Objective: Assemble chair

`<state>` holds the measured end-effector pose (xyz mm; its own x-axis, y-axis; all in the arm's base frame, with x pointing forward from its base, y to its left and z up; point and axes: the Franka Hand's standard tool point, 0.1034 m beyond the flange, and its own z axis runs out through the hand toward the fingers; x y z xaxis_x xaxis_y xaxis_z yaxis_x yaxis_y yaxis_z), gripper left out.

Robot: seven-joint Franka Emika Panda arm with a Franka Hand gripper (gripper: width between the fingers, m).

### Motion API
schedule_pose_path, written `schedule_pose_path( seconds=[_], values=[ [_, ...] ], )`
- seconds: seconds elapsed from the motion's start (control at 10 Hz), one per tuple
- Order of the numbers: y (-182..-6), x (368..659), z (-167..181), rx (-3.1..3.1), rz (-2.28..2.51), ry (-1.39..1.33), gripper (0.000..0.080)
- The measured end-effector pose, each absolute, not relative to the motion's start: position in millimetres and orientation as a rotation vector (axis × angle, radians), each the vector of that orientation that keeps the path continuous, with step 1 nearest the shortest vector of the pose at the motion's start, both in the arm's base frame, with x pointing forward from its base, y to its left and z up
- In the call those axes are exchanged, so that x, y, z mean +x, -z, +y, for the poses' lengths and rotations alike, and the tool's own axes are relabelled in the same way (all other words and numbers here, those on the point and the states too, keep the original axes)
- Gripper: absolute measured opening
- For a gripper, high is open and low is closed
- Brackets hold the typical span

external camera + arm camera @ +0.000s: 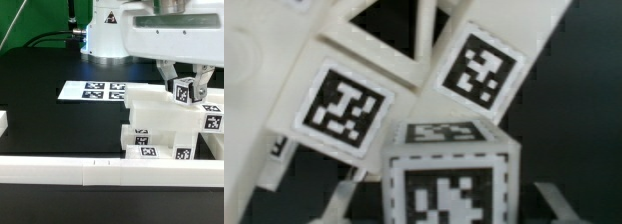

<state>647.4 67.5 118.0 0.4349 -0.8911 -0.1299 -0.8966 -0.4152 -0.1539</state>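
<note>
My gripper (184, 88) hangs at the exterior view's right and is shut on a small white tagged cube (183, 94), holding it just above the chair parts. In the wrist view the cube (446, 170) sits between my two fingers (345, 195), with my gripper (452, 205) around it. Below it, a chunky white seat block (158, 108) and tagged white pieces (150, 148) stand grouped near the front rail. Another tagged piece (211, 117) is at the right. Tagged frame parts (349, 100) fill the wrist view behind the cube.
The marker board (90, 90) lies flat on the black table left of the chair parts. A long low white rail (70, 175) runs along the front edge, with rail ends at the left (3, 122) and right (214, 147). The robot's white base (105, 30) stands behind.
</note>
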Motion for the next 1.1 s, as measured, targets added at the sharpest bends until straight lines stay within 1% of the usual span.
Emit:
schedule_pose_path(
  seconds=[0.2, 0.3, 0.4, 0.5, 0.6, 0.7, 0.8, 1.1],
  values=[
    [-117.7, 648.3, 67.8, -2.357, 1.728, -0.064, 0.0285],
    [-117.7, 648.2, 68.4, -2.354, 1.732, -0.064, 0.0285],
    [-117.5, 648.2, 68.4, -2.366, 1.717, -0.063, 0.0394],
    [-117.4, 648.1, 68.2, -2.4, 1.668, -0.056, 0.0527],
    [-117.2, 647.2, 68.4, -2.433, 1.629, -0.067, 0.0527],
    [-118.2, 647.0, 71.4, -2.501, 1.547, -0.079, 0.0623],
    [-118.5, 646.7, 74.1, -2.588, 1.419, -0.064, 0.0641],
    [-117.8, 646.5, 72.4, -2.71, 1.163, -0.036, 0.0648]
  ],
)
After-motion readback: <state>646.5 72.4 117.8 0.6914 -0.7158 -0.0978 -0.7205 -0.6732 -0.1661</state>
